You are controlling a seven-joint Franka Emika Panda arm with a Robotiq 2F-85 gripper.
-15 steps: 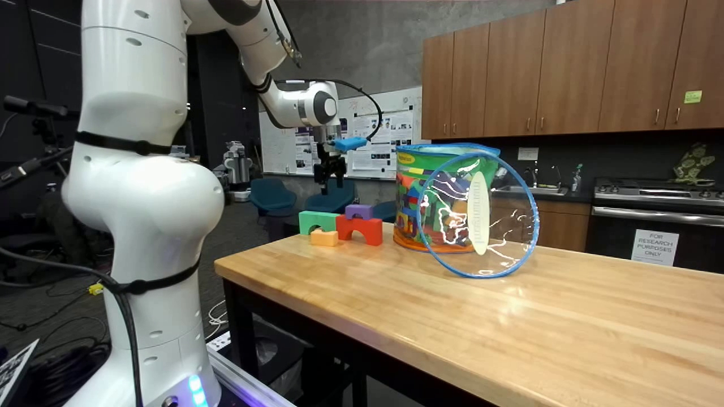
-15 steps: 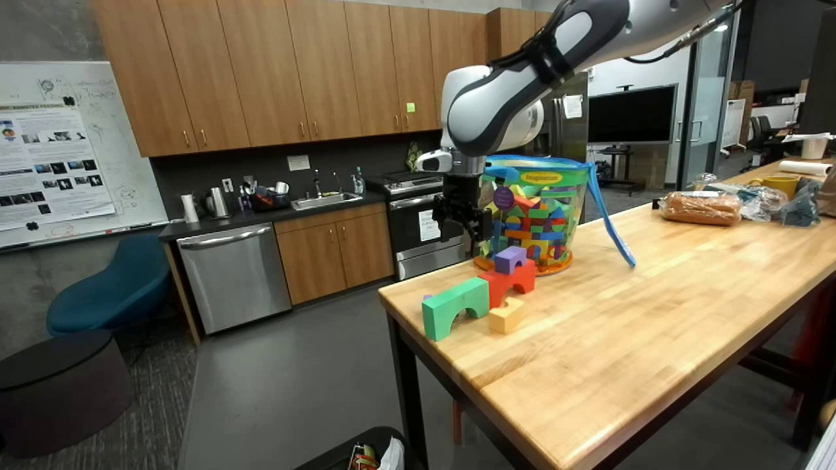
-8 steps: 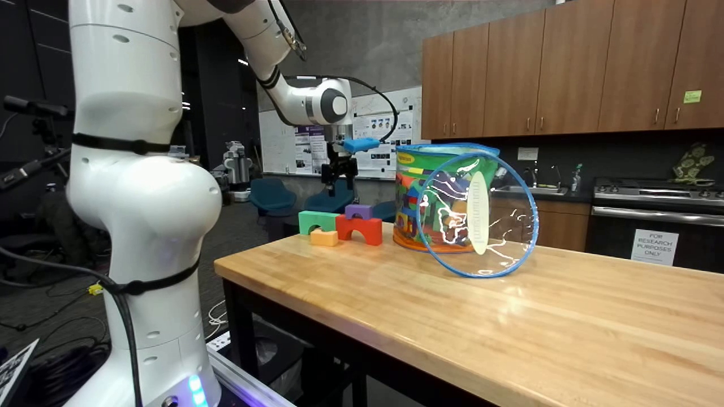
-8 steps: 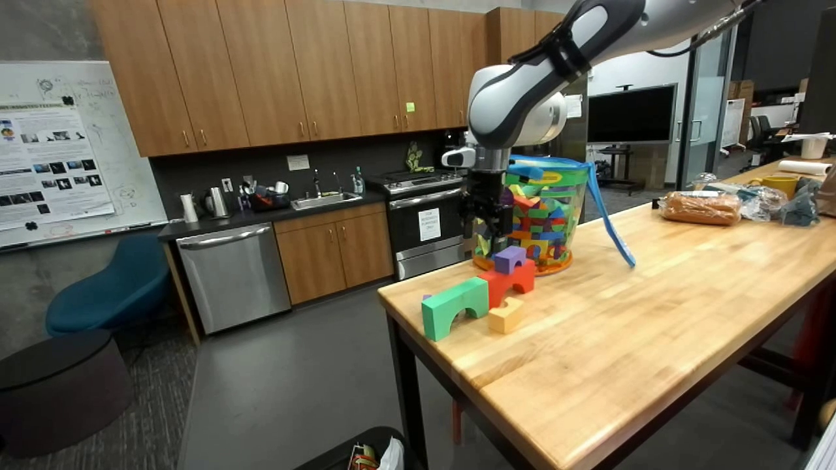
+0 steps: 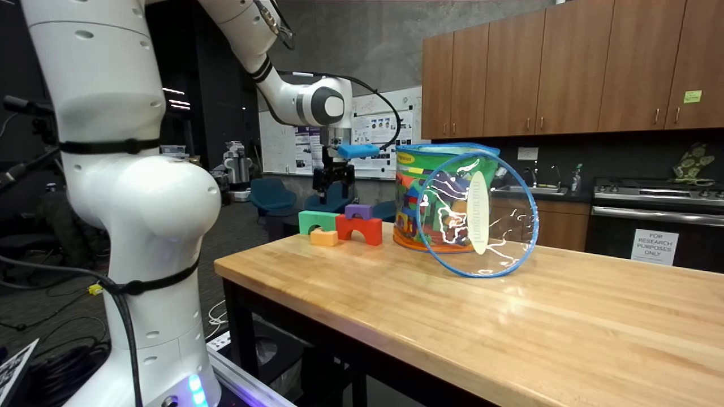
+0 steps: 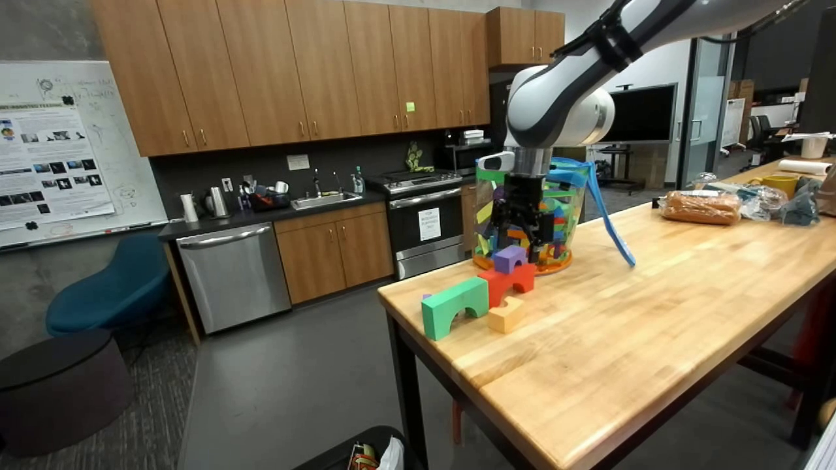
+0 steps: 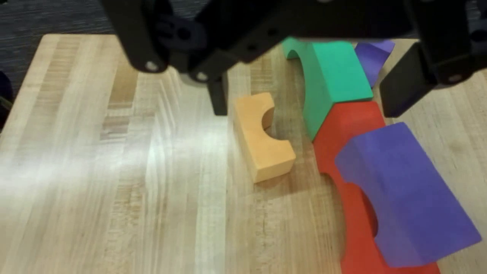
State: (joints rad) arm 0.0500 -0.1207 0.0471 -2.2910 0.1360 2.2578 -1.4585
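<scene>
Gripper (image 7: pixel 305 114) fingers wide apart, holding nothing, above red arch block (image 7: pixel 346 120): purple arch block (image 7: pixel 407 194) on it, green arch block (image 7: pixel 336 74) at its end, orange arch block (image 7: pixel 255 140) just beside it.

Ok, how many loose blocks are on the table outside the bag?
5: a green arch, a red arch at its end, a purple arch on the red one, an orange arch beside them, and a purple piece behind the green arch. The bag may hide more.

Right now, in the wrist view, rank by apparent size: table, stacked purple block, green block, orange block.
Table
Stacked purple block
Green block and orange block: unsure, since the gripper seems to cover part of the green.
</scene>
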